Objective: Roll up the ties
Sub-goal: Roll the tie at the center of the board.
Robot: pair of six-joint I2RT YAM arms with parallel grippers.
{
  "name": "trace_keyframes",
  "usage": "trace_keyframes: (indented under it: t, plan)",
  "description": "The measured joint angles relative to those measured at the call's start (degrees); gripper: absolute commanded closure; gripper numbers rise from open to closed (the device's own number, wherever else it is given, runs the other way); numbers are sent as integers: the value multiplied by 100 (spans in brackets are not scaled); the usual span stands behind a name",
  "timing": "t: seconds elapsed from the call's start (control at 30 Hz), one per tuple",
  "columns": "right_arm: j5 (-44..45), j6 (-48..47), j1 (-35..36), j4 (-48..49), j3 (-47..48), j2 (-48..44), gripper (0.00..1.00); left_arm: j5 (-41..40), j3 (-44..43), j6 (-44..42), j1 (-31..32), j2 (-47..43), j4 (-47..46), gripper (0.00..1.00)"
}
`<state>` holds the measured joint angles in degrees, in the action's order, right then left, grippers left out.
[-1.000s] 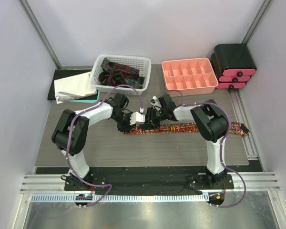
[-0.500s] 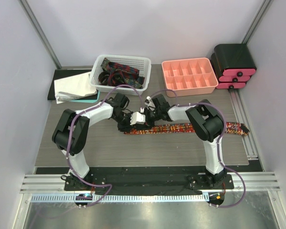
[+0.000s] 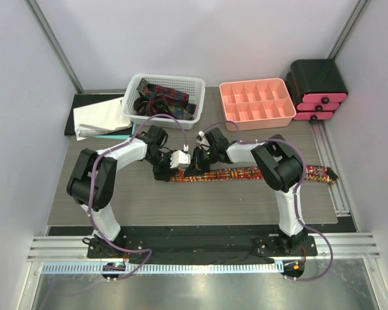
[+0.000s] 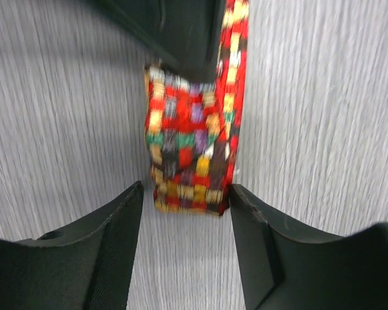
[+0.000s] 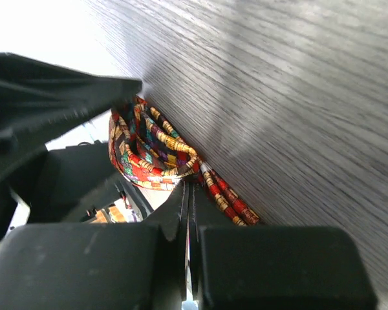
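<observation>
Left wrist view: my left gripper [image 4: 186, 190] stands with its jaws apart, straddling the rolled end of the red patterned tie [image 4: 184, 142], one finger [image 4: 110, 252] on each side (the right-hand one just about touches the fabric's corner). In the right wrist view, my right gripper [image 5: 188, 187] has its jaws pressed together, tips against the coil's edge; I cannot tell whether a layer is nipped between them. From the top, the roll sits in the middle of the worktop [image 3: 136, 200], and the unrolled length lies flat towards the right edge. More ties [image 3: 156, 97] fill the white basket [image 3: 160, 119] by the far edge, left of the pink divided tray [image 3: 257, 120].
</observation>
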<state>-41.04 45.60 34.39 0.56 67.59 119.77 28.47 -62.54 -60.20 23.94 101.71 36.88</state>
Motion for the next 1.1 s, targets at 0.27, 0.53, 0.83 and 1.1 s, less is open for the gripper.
trace_keyframes:
  t: [0.27, 0.53, 0.83, 1.1]
  plan:
    - [-17, -92, 0, -201, 37, 0, 99, 46, 66, -46, -35, -37, -37, 27]
    - [-24, -109, 0, -199, 37, 0, 99, 63, 61, 0, 310, -35, -229, 40]
    - [-140, 7, -26, -162, 37, 0, 87, -212, 76, -173, 511, -7, -354, 69]
    - [-297, 238, -138, 98, -48, -273, 79, -214, 92, -354, 509, -9, -372, 74]
